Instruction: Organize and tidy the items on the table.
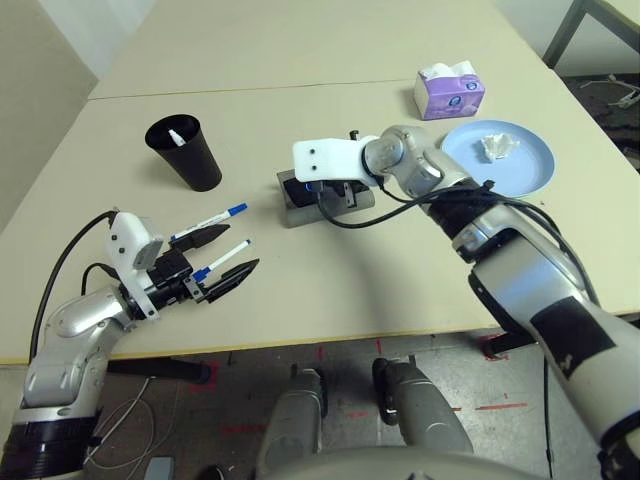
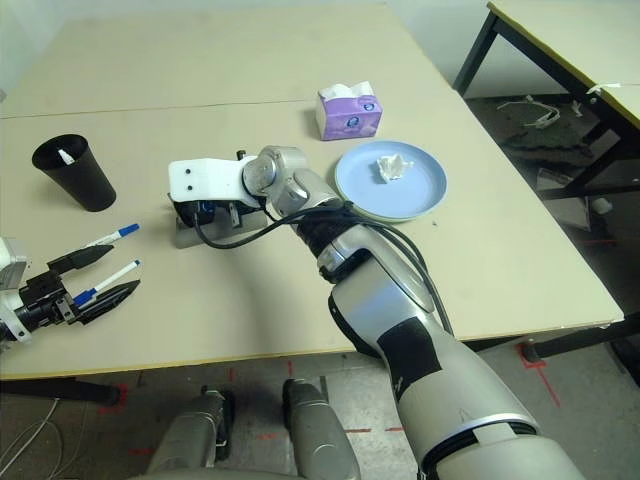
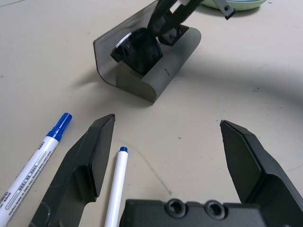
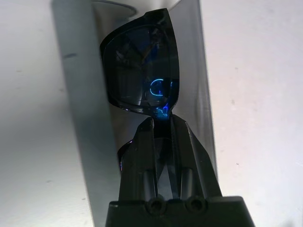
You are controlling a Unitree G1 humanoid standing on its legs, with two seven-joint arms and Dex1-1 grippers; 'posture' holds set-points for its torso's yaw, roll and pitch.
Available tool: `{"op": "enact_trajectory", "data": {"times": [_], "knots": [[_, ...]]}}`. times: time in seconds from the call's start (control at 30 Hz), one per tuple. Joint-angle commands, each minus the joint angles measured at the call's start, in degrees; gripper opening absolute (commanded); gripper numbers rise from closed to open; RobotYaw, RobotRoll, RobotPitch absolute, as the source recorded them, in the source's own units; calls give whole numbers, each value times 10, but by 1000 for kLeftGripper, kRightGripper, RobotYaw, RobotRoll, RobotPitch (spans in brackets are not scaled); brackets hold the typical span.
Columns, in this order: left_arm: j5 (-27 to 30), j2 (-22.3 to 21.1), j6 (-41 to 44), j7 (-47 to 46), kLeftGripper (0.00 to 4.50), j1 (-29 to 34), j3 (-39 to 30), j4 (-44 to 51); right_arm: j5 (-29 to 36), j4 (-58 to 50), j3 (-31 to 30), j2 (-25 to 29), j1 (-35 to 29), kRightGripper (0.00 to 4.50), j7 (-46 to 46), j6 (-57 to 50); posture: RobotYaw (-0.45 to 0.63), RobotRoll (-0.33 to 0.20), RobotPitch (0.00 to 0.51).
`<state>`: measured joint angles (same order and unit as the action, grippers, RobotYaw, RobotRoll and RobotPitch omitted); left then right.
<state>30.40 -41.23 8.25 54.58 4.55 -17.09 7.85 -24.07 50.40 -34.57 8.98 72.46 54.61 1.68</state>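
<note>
My right gripper (image 4: 163, 119) is shut on the black sunglasses (image 4: 142, 71), which sit inside the open grey glasses case (image 1: 295, 212) at mid-table. Near the front left, my left gripper (image 1: 243, 246) stands open low over the table (image 1: 330, 290). One white marker (image 3: 116, 189) lies between its fingers, close to one finger (image 3: 90, 156). A second marker with a blue cap (image 1: 215, 217) lies just outside them. The crumpled tissue (image 1: 496, 146) rests on the light-blue plate (image 1: 525, 170) at the right. The same plate's rim (image 3: 236, 4) shows beyond the case.
A black tapered cup (image 1: 190, 155) with a white thing inside stands at the back left. The purple tissue pack (image 1: 450, 92) sits behind the blue plate. A seam crosses the table further back. My right forearm (image 1: 500, 250) reaches across the right half.
</note>
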Motion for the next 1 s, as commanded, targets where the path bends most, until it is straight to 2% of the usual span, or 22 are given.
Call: {"op": "enact_trajectory", "data": {"times": [0.03, 0.33, 0.6, 0.73, 0.77, 0.83, 1.0], "knots": [[-3, -2, 2, 6, 4500, 1, -1, -1, 8, -32, 5, -1, -19, 202, 41, -14, -76, 0, 186], [-4, -3, 2, 9, 4500, 2, -4, -2, 15, -89, 9, 3, -43, 202, 86, -57, -70, 0, 182], [-7, -2, 0, 9, 4500, 8, -2, 0, 11, -73, 22, -2, -31, 2928, 58, -52, -76, 0, 187], [-7, -2, 1, 8, 4500, 8, -4, -2, 27, -75, 48, 14, -13, 4300, 61, -54, -80, 0, 188], [-7, -2, 1, 9, 4500, 8, -4, -2, 34, -79, 55, 19, -9, 4489, 65, -57, -80, 0, 188], [-6, -3, 0, 9, 4500, 9, -5, -2, 57, -107, 78, 33, -3, 4489, 88, -78, -80, 0, 190], [-3, -6, -1, 14, 4500, 8, -9, -6, 204, -280, 198, 96, 14, 4489, 198, -268, -85, 0, 193]]}}
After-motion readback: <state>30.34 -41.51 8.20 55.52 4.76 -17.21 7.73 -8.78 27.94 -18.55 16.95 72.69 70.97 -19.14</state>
